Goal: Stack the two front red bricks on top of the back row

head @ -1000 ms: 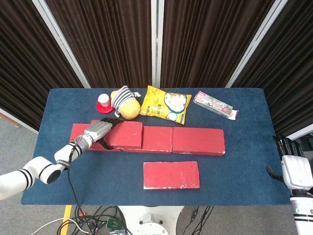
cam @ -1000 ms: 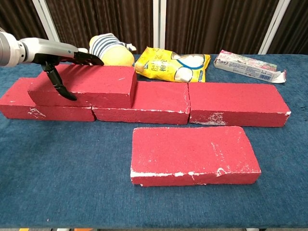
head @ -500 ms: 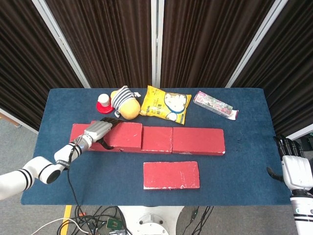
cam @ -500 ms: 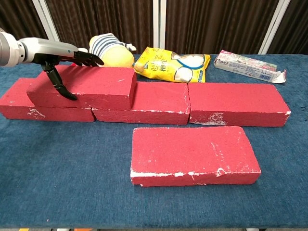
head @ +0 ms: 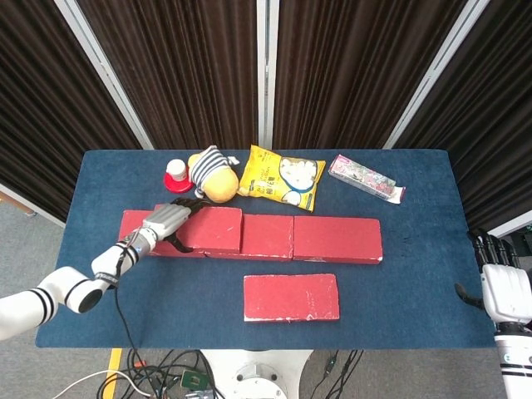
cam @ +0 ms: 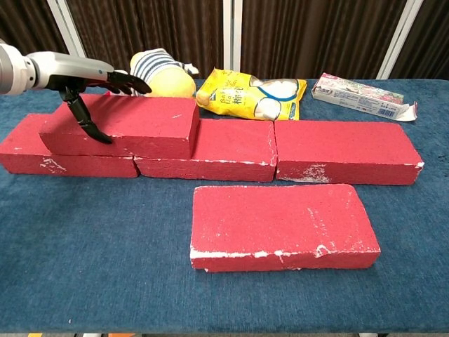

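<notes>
Bricks: one red brick (cam: 123, 126) already sits on top of the back row (cam: 280, 151) near the table's left edge, no longer gripped by the left hand (cam: 88, 81), which is still there with fingers over its top and thumb by its front face; the brick lies across a joint. The second brick (cam: 280, 225) lies flat near the front edge, untouched. The right hand (head: 505, 291) hangs off the right edge holding nothing, fingers apart.

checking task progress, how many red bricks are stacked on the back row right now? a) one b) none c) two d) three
a, only the stacked brick sits on the back row, no longer held by the left hand, while the front brick lies alone on the blue table.
</notes>
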